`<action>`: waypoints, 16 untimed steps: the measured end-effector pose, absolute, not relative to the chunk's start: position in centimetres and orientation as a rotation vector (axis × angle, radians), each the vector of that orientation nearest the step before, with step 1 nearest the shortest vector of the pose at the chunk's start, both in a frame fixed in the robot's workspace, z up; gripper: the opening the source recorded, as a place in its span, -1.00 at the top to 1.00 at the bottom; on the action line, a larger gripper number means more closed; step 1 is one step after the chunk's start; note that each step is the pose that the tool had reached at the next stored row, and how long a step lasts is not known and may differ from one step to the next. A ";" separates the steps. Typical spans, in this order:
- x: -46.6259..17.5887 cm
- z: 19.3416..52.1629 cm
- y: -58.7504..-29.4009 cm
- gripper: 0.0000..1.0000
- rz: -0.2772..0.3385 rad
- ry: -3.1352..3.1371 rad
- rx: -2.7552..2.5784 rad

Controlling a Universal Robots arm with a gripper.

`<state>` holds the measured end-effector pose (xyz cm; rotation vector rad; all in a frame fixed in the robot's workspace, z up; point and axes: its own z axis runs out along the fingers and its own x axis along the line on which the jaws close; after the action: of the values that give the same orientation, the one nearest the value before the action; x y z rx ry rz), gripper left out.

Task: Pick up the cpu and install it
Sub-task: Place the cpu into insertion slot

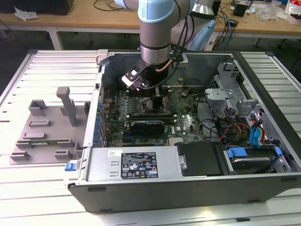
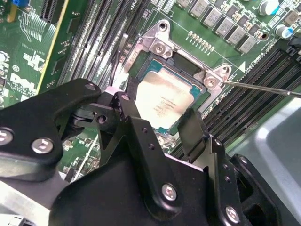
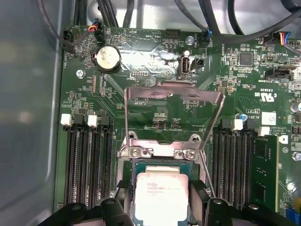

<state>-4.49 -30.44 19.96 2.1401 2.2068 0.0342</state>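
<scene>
1. Not holding the chip (image 2: 164,101), the black gripper (image 2: 159,109) has its fingers (image 2: 131,120) around the chip's two sides, part open, wider apart than the chip.
2. In both wrist views the chip, silver on top, is down at the square socket (image 2: 157,37) on the green board (image 3: 141,56). I cannot tell if it lies fully in.
3. Just past it, the socket's metal flap (image 3: 174,92) stands lifted up, and a thin metal rod (image 2: 263,88) sticks out beside the socket.
4. Farther off, the arm (image 1: 157,23) reaches down into the open computer case (image 1: 164,193), which sits on a white table (image 1: 47,66).
5. A grey tray (image 1: 42,127) lies on the table beside the case, at the exterior view's left.
</scene>
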 end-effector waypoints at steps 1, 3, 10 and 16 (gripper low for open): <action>-4.5 20.1 -30.4 -0.23 0.034 2.207 2.140; -4.5 20.4 -30.4 -0.23 0.034 2.207 2.140; -4.5 20.5 -30.4 0.18 0.034 2.207 2.140; -4.5 20.6 -30.4 0.79 0.035 2.207 2.140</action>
<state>-4.49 -30.44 20.58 2.1400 2.2069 0.0345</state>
